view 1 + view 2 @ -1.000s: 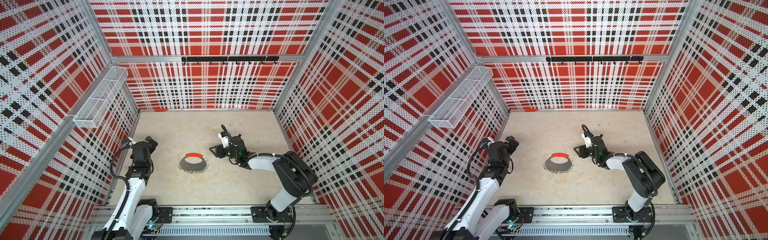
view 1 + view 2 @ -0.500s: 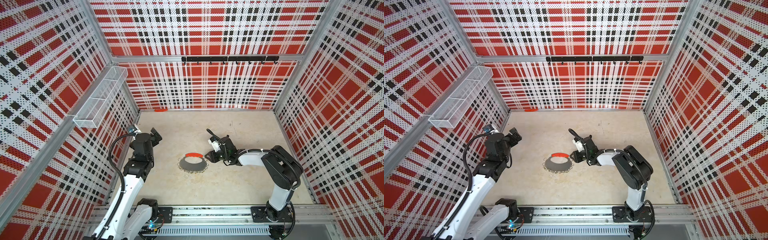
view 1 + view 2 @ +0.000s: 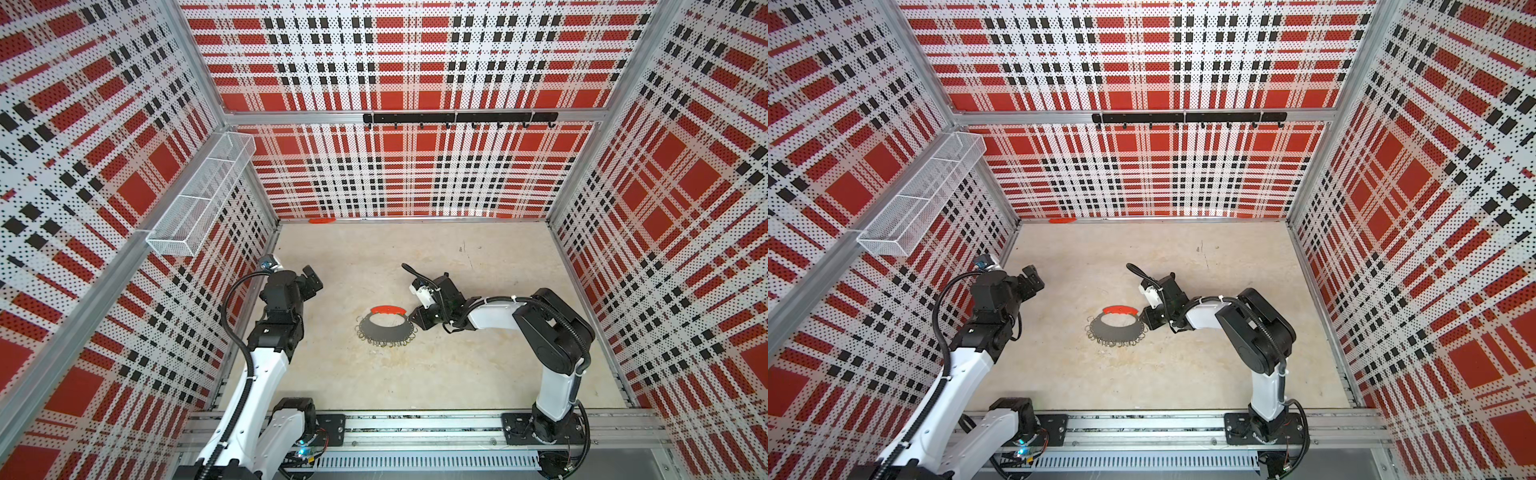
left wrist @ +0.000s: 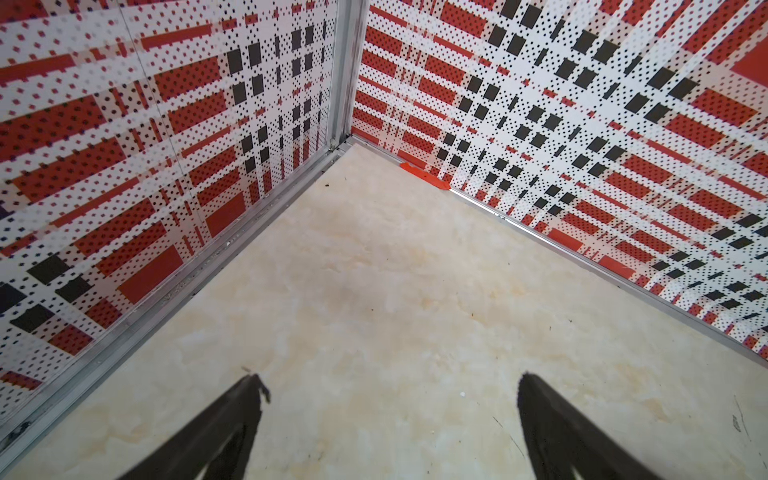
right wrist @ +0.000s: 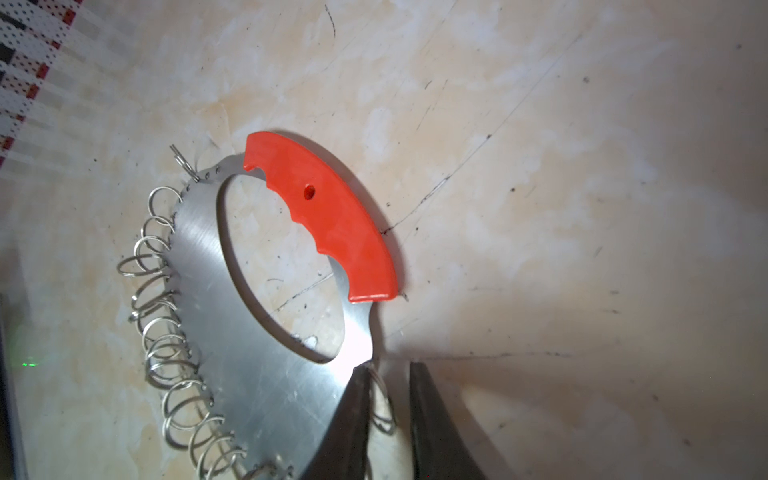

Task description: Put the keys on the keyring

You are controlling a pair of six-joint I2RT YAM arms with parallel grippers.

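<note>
Right fingers [image 5: 353,424] almost shut, with just a thin gap left. Caught in that gap: one small wire loop [image 5: 380,399] at the rim of the keyring [image 5: 249,353], just past one end of its red handle [image 5: 328,216]. Hard to tell if truly pinched yet. Left fingers [image 4: 224,432] spread wide, holding nothing, above bare tabletop [image 4: 374,291] and aimed at the far left corner.

Lying flat near the middle of the tabletop in both top views: the keyring, with its red handle toward the back wall and wire loops fringing the near side. No key to be seen in any view, so no telling where.

To do this step well, probably best to squeeze all the way and catch some of the flat metal too, not only the thin loop. Could slip or twist out otherwise. Lift slowly and low. Watch for dangling loops swinging and snagging on the fingers. Bring the left fingers over only after a steady lift.

Plenty of room. Open tabletop on every side of the keyring, all walls well apart from it, nothing else lying near. Left arm close beside the left wall, so swing toward the middle, not outward. Small red strip [image 4: 424,176] at the foot of the back wall, far from the work. Wire basket [image 3: 199,199] and hook rail [image 3: 457,118] high on the walls, out of the way.
</note>
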